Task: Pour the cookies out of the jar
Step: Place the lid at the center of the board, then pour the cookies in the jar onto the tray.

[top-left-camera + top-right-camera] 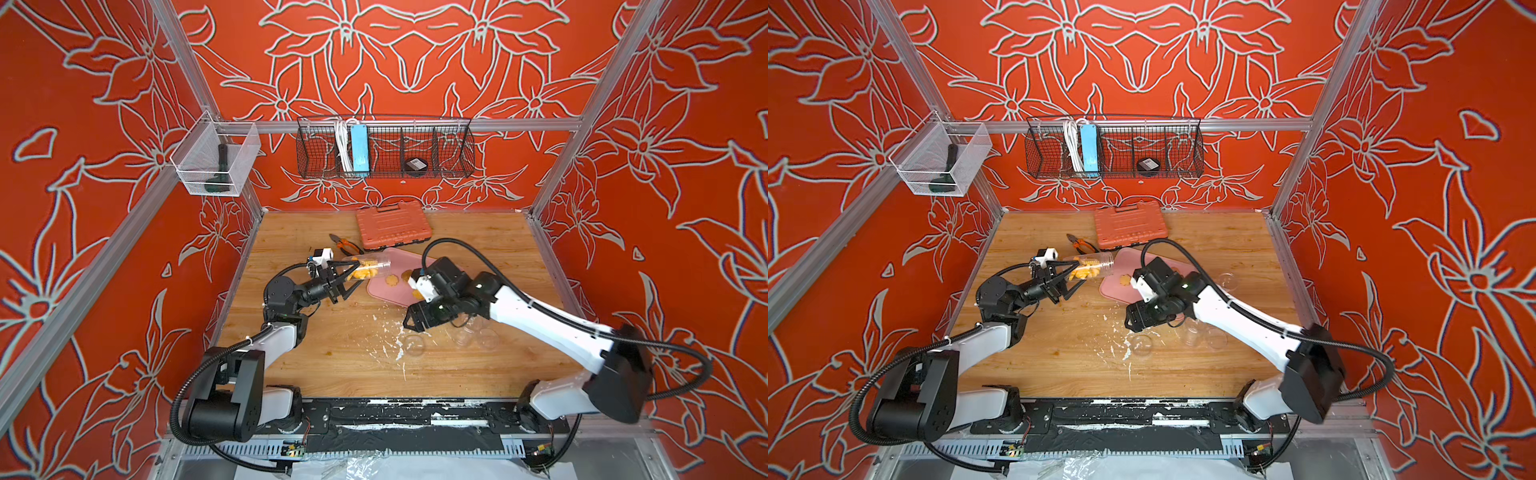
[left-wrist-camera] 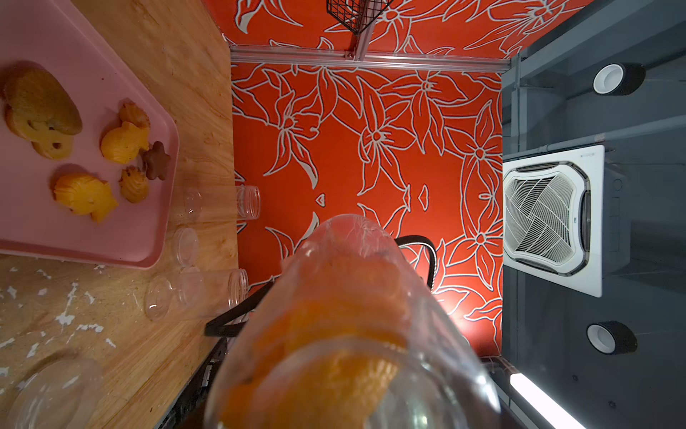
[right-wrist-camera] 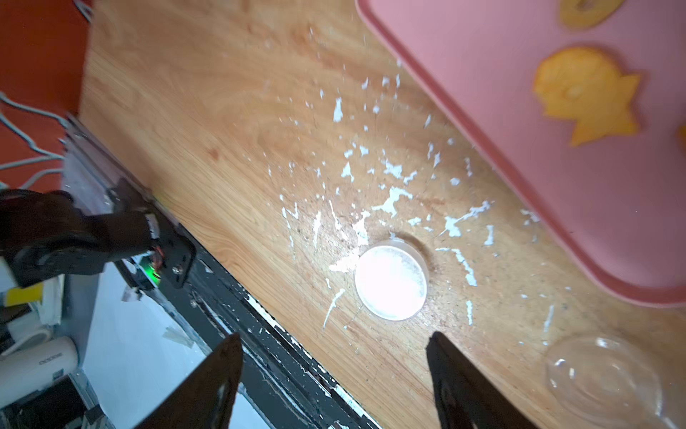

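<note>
Two tools show here, and we read the table like a clock, with 12 at the back wall.

The left tool (image 1: 358, 272) is clenched on a clear plastic jar (image 1: 374, 266) and holds it up off the wooden table (image 1: 316, 365). The jar lies almost on its side. Its mouth end points toward 3 o'clock and reaches the 10 o'clock corner of a flat pink tray (image 1: 384, 293) near the middle of the table.

Some small orange-yellow cookies (image 1: 365, 272) are inside the jar. More cookies lie on the pink tray. In the left wrist view we count about seven there: two yellow fish shapes, some swirls, a flower, a bigger tan one and one brown star (image 2: 156, 159).

The right tool (image 3: 334, 336) is released. Its two black fingers (image 3: 219, 371) are wide apart with nothing between them. It hangs by the 6 o'clock edge of the tray, close to a round clear lid (image 3: 389, 284) that lies flat on the table. White flecks (image 3: 393, 197) dot the wood around the lid.

A few clear empty jars (image 1: 465, 336) stand near 4 o'clock from the tray. An orange plastic case (image 1: 392, 226) sits at 12 o'clock of the table. Orange-handled pliers (image 1: 345, 245) lie just beside it, toward 9 o'clock.
</note>
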Available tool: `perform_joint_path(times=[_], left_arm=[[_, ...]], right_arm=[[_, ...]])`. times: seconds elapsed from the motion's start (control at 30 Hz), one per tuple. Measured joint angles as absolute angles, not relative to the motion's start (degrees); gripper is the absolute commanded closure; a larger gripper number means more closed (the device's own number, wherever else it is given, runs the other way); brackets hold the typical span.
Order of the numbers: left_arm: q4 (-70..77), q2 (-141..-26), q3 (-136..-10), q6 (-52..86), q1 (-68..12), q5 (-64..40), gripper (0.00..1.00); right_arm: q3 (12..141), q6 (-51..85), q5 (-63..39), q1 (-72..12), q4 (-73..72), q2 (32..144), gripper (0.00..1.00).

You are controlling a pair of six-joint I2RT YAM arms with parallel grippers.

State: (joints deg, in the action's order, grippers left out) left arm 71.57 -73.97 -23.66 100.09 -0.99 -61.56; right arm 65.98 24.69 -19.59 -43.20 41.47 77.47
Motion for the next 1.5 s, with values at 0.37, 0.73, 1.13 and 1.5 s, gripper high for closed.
perform_joint_path(times=[0.37,0.73,1.13,1.5], left_arm=[[66.7,-81.1,-28.4,93.4,-1.3,-63.0,0.39],[57.7,-92.1,-34.9,79.2,-3.6,-64.3,0.39],[56.7,-103.8,-38.4,72.4,-6.5,-64.4,0.39],[48.5,-106.9,-41.7,64.1,-6.4,-62.5,0.39]], right_arm=[[59.5,24.0,-28.4,-26.8,37.4,59.9,0.15],[58.2,22.2,-33.6,-24.0,38.0,60.7,0.15],[58.2,21.0,-34.0,-23.3,40.0,60.8,0.15],[57.7,21.6,-34.2,-23.3,39.6,60.9,0.15]])
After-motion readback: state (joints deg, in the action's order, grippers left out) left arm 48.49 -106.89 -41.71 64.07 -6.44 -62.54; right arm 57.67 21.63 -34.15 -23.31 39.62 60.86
